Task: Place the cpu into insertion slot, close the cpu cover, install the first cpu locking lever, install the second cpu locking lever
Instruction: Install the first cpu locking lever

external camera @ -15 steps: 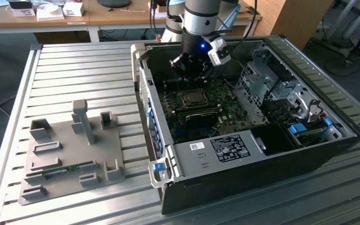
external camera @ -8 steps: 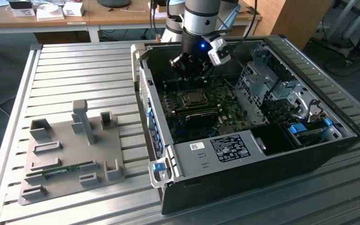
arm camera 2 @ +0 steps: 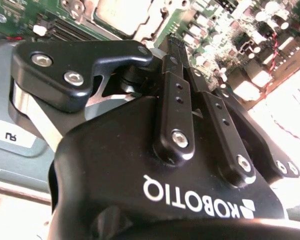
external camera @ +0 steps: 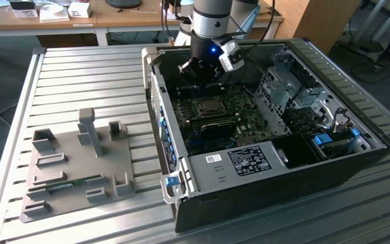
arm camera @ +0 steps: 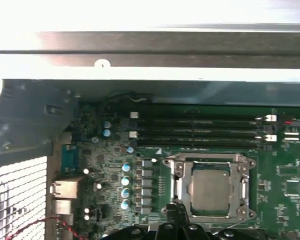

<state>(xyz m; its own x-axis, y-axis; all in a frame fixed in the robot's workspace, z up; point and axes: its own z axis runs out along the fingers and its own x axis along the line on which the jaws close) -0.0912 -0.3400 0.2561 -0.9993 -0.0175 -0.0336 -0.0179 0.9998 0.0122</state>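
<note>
Gripper (arm camera 2: 176,42) body sits closest in the second wrist view: glossy black plastic with steel screw heads. Its two fingers (arm camera 2: 172,100) look pressed together at the tips, and I see nothing between them. In the first wrist view the tips (arm camera: 179,212) hang just beside the near edge of the socket (external camera: 195,107).

- Computer case (external camera: 263,188): dark sheet-metal box on its side, open on top. It holds the green circuit board (arm camera: 285,190).
- Socket: square with a silvery rim. The chip (arm camera: 210,187) lies inside it, flat, pale and matte.
- Cover (arm camera: 210,161): thin bright metal frame lying flat around the chip, which shows through its square opening.
- Memory slots (arm camera: 200,130): long, black and parallel, just beyond the socket.
- Grey tray (external camera: 79,168): matte moulded block with upright pockets, on the ribbed metal table (external camera: 87,76), well apart from the case. A green memory stick (external camera: 66,184) lies in one groove.
</note>
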